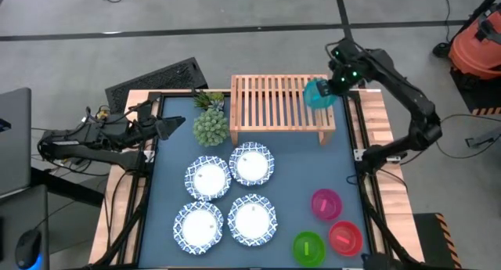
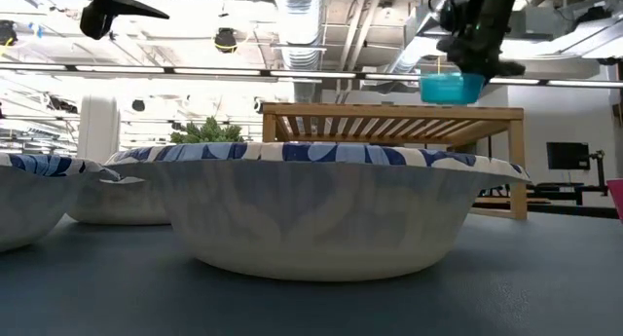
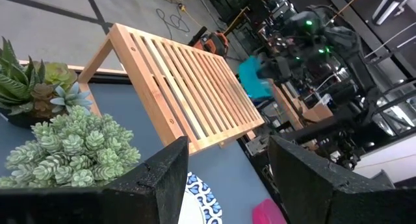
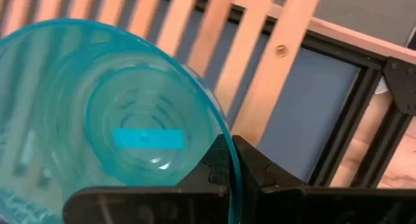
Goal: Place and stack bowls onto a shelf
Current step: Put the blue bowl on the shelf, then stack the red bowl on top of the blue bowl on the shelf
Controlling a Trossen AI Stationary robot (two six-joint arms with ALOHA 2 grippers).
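Note:
My right gripper [image 1: 338,84] is over the right end of the light-wood shelf [image 1: 278,104], shut on the teal bowl [image 1: 317,94]. In the low view the teal bowl [image 2: 452,86] sits upright right at the slatted top [image 2: 389,110]; I cannot tell whether it touches. My left gripper [image 1: 176,125] is open above the table's left side, near the plants. Four patterned bowls [image 1: 251,163] rest on their bases mid-table. The magenta [image 1: 326,203], red [image 1: 344,237] and green [image 1: 308,247] bowls stand at the near right. My right gripper pinches the teal bowl's rim [image 4: 224,130], one finger inside the bowl and one outside. The fingers [image 4: 260,169] come from above, pointing down, at the side of the bowl toward the table's right edge. The bowl stays upright over the shelf's slats.
Two potted plants [image 1: 210,125] stand just left of the shelf. The rest of the shelf's top [image 3: 188,81] is bare. A dark table border [image 4: 364,74] runs behind the shelf's right end.

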